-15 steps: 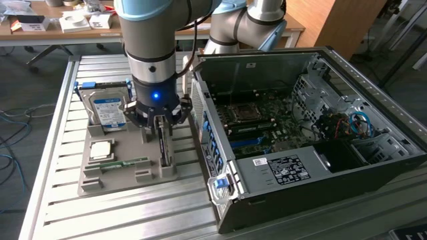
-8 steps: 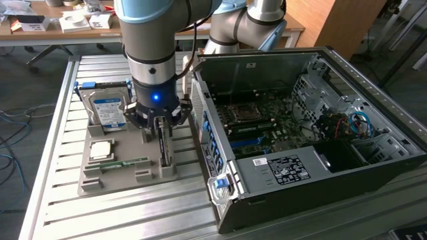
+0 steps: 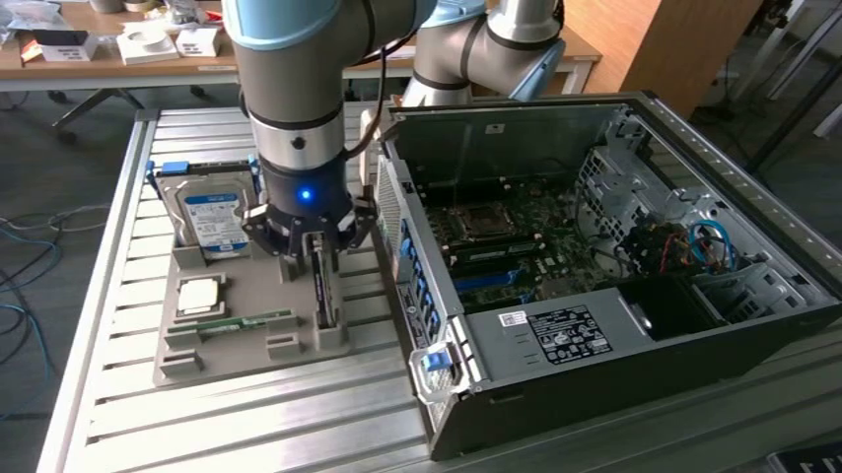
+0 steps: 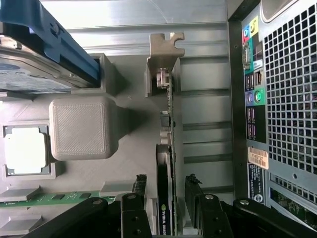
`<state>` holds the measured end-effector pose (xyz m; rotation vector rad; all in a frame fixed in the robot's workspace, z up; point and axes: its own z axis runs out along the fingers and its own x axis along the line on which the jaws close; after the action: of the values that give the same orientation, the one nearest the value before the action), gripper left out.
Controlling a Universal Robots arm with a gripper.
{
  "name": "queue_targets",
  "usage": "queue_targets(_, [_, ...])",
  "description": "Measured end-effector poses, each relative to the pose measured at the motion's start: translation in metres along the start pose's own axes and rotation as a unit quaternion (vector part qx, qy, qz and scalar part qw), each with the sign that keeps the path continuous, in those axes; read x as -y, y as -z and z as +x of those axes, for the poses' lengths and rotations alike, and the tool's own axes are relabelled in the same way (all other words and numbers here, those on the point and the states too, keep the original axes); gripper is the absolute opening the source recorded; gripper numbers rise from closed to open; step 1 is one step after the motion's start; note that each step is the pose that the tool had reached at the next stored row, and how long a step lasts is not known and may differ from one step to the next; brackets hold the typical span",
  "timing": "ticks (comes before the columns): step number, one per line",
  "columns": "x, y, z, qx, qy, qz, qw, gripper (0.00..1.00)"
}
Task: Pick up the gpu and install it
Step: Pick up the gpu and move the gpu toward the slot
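Ext view, L to R: slatted metal table (image 3: 263,424) carries a grey tray (image 3: 184,367). In the tray's slots are an HDD (image 3: 213,222) upright with blue label, below it a CPU (image 3: 200,294) lying flat, a green RAM stick (image 3: 250,322) on edge, and at the tray's right end the gpu (image 3: 325,296) on its long edge in a narrow slot. The gripper (image 3: 319,258) hangs right over the gpu. To the right, just beside the tray, lies the open PC case (image 3: 593,335) with mobo (image 3: 526,236) and blue cables (image 3: 704,241) inside. The wrist view adds the close detail: gripper (image 4: 166,178) spread wide, fingers (image 4: 140,191) either side of the gpu (image 4: 166,148) with a gap each side, so nothing is grasped. It also gives a green-logo label on the card's top edge, a metal connector at its far end, and the case's rear ports (image 4: 252,94) and vent grille (image 4: 292,99). The ext view alone gives the case interior.
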<state>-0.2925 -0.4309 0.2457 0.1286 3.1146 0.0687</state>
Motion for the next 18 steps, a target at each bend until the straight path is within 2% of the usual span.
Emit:
queue_targets(5, [0.0007, -0.0061, 0.0, -0.0001, 0.0, 0.0, 1.0, 0.44])
queue_targets(18, [0.001, -0.0131, 0.001, -0.0001, 0.0, 0.0001, 1.0, 0.44])
